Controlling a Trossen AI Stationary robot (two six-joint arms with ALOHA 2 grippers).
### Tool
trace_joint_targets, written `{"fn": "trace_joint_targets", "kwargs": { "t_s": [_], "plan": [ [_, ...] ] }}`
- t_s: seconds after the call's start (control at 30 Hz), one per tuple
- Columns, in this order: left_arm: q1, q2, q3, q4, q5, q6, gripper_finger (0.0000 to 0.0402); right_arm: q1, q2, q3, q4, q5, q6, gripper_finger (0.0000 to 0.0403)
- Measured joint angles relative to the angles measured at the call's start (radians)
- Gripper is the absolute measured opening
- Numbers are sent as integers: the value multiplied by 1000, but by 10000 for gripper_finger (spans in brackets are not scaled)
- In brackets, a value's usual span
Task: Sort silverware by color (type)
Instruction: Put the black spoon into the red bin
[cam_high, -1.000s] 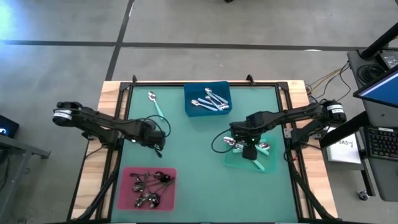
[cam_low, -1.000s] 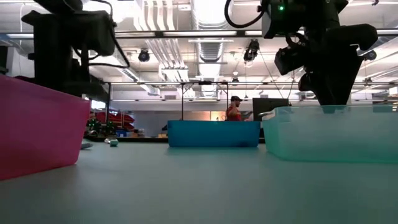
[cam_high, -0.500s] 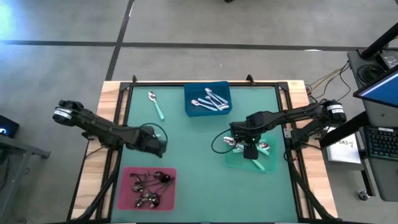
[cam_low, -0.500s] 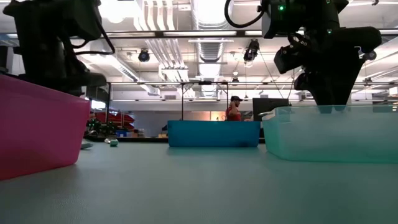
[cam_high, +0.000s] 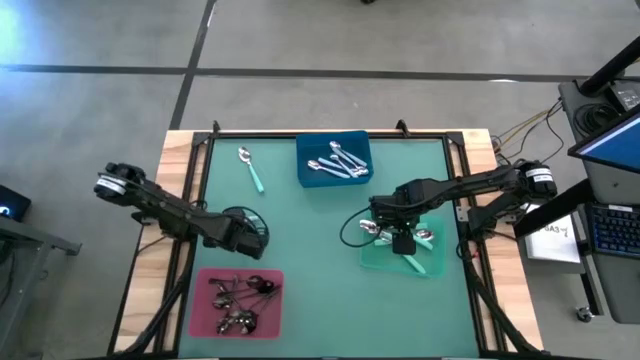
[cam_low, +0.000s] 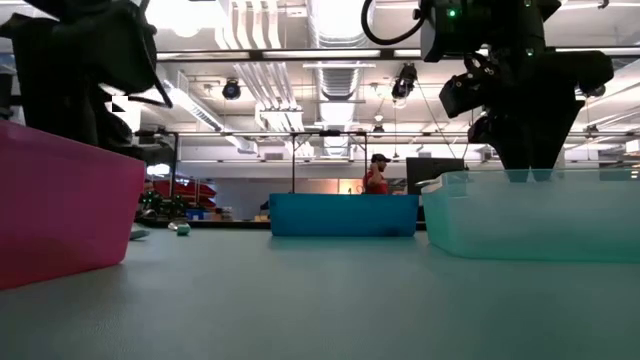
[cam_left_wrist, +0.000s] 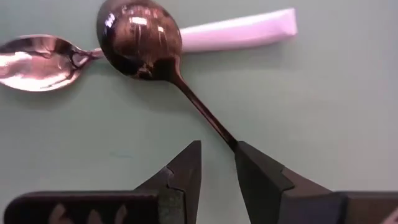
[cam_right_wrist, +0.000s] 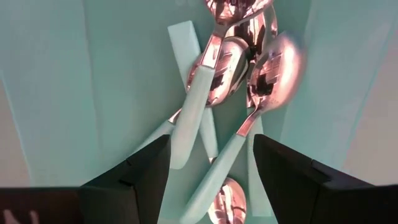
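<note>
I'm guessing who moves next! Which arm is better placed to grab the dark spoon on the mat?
Left. Its pincer sits right at the shiny dark metal spoon, fingers open beside the handle. The right pincer hangs open over the pale green plastic tray, away from that spoon.

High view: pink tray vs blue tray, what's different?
Place: the pink tray sits at the table's near left corner, while the blue tray sits at the middle of the far edge.
Contents: the pink tray holds a tangled heap of dark-handled spoons, and the blue tray holds a few pale-handled spoons, lying more loosely.
Shared: both are open rectangular trays on the green mat, each holding one kind of spoon.
</note>
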Motion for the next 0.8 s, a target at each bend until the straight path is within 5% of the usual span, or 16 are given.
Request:
{"fn": "trace_joint_targets", "kwargs": {
  "t_s": [0.3, 0.53, 0.8],
  "plan": [
    [-3, 118, 25, 14, -4, 0, 82, 0, 0, 0, 10, 0, -17, 219],
    [-12, 71, 39, -134, 52, 41, 82, 0, 0, 0, 21, 0, -16, 219],
    [-16, 33, 52, -125, 31, 40, 82, 0, 0, 0, 34, 0, -15, 219]
  ]
}}
